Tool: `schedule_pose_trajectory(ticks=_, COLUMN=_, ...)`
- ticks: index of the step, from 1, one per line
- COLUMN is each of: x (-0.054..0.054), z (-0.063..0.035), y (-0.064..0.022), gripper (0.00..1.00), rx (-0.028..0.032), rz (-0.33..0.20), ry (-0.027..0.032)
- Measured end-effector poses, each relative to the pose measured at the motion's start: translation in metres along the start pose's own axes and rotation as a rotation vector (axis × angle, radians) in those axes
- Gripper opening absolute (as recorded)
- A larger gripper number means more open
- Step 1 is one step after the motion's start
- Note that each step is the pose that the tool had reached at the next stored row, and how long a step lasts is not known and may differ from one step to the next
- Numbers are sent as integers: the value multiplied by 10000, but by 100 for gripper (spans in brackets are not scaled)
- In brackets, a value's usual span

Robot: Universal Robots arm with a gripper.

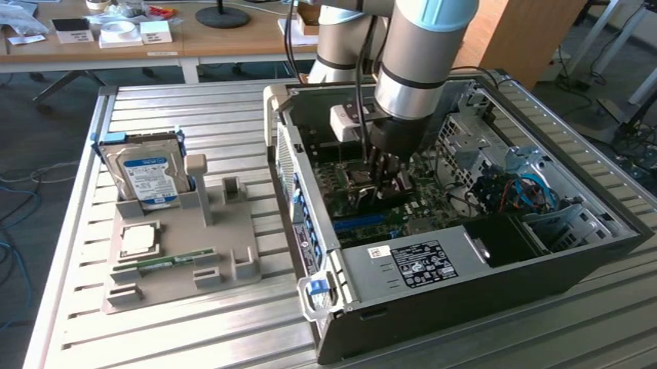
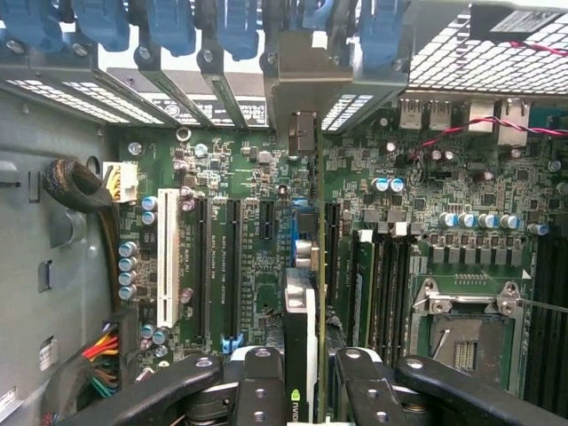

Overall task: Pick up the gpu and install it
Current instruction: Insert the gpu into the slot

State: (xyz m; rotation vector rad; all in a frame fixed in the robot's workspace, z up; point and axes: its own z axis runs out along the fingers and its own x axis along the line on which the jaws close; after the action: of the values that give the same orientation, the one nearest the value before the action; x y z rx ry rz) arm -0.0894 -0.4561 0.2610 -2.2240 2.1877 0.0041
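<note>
Gripping gpu (image 2: 299, 311) edge-on, gripper (image 2: 311, 377) clamped on it, over motherboard (image 2: 248, 177) slots; pickup done; seating apparently not finished.

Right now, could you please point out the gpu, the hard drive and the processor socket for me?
gpu (image 2: 300, 319): wrist view, edge facing the camera.
hard drive (image 1: 150, 175): exterior view, its blue label.
processor socket (image 2: 461, 342): wrist view, its middle.

— What is the bench like?
— The bench (image 1: 205, 108) is pale ribbed metal, with its slats running across the exterior view.
— What sits directly on it?
— Two things. A grey holder (image 1: 165, 288) lies flat toward the exterior view's left. An open computer case (image 1: 462, 315) lies on its side toward the right, just beside the holder.
</note>
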Motion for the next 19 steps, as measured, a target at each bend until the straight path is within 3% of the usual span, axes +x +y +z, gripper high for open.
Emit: schedule_pose_trajectory(ticks=19, x=-6, z=44, y=64, gripper=27, rx=0, rz=-2, ry=0)
